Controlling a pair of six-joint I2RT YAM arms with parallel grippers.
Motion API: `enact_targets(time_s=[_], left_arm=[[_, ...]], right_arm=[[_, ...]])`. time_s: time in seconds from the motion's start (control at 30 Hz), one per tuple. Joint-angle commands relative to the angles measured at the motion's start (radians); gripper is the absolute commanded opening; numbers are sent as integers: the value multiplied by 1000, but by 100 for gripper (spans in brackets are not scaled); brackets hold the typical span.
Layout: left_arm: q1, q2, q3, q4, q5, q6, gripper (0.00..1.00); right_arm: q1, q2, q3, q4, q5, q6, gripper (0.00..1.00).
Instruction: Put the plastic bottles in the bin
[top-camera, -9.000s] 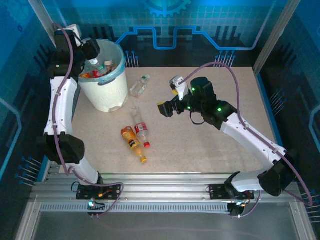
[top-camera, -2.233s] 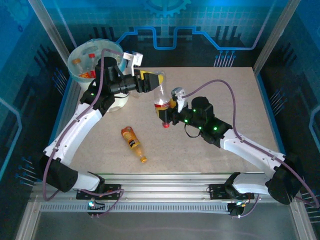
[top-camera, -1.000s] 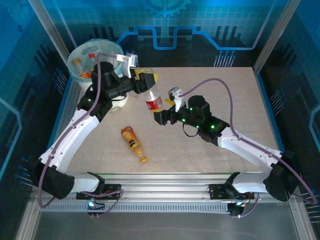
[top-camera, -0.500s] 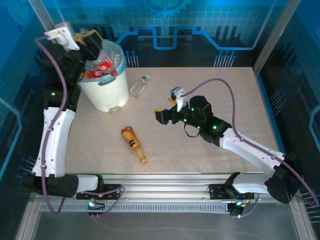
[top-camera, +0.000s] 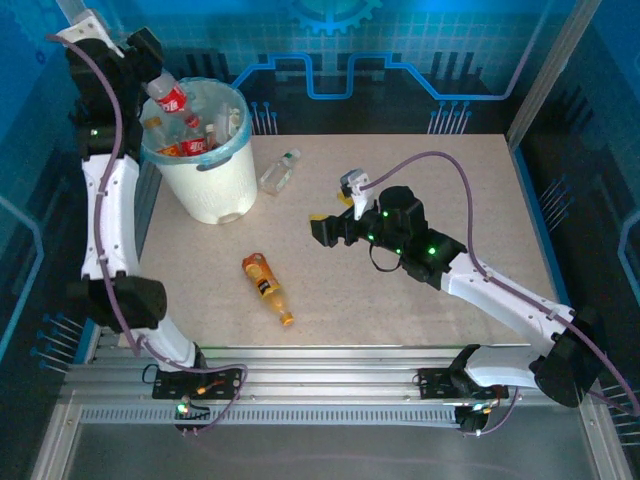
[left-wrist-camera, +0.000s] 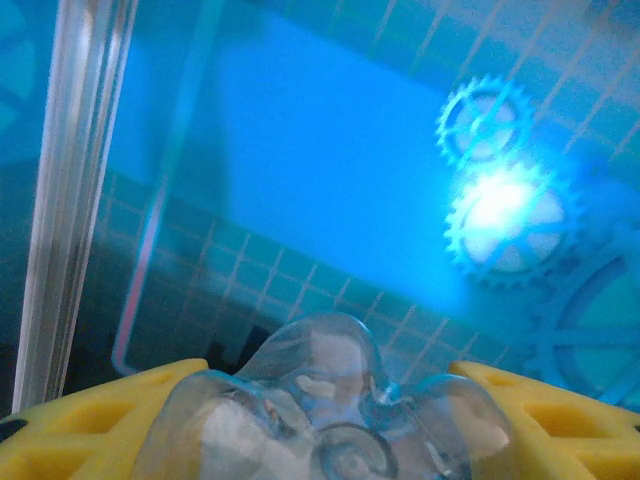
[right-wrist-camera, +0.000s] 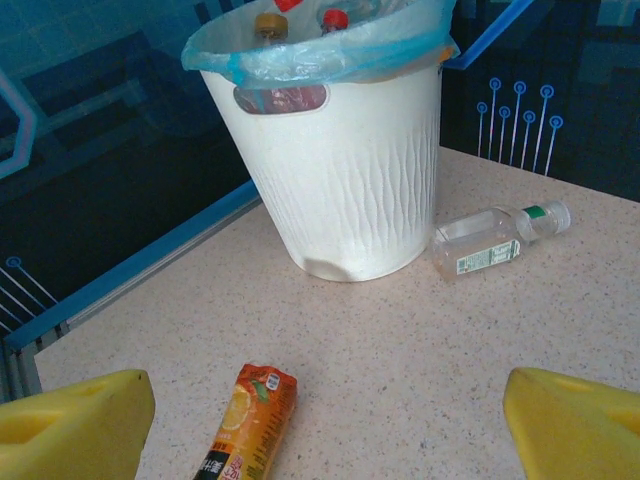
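You're gripping a red-labelled bottle (top-camera: 172, 98) in the left fingers (left-wrist-camera: 90, 420) over the bin (top-camera: 215, 190), far left | right fingers (right-wrist-camera: 75, 415) are hanging wide, empty | two are waiting on the worktop (top-camera: 450, 180): clear bottle (top-camera: 280, 172) beside the bin, orange bottle (top-camera: 265, 283) nearer.

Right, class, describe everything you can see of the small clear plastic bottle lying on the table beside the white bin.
The small clear plastic bottle has a squarish see-through body, a small white label printed in green, a green neck band and a pale cap. It lies on its side on the speckled beige table, base next to the foot of the large white ribbed bin, cap pointing away. Whether they touch is unclear.
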Motion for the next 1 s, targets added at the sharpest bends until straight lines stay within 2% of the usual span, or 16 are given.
enact_targets(time_s=[0.0,0.4,0.77,0.97], left_arm=[[5,65,79,-150,75,18,45],[5,204,83,-322,291,45,47],[6,248,75,-367,320,82,55],[5,208,96,-335,294,72,71]], right_arm=[[2,5,48,-19,-1,8,91],[5,72,99,-55,-33,20,91],[10,91,98,-66,-36,25,91],[13,90,88,-67,-35,27,91]])
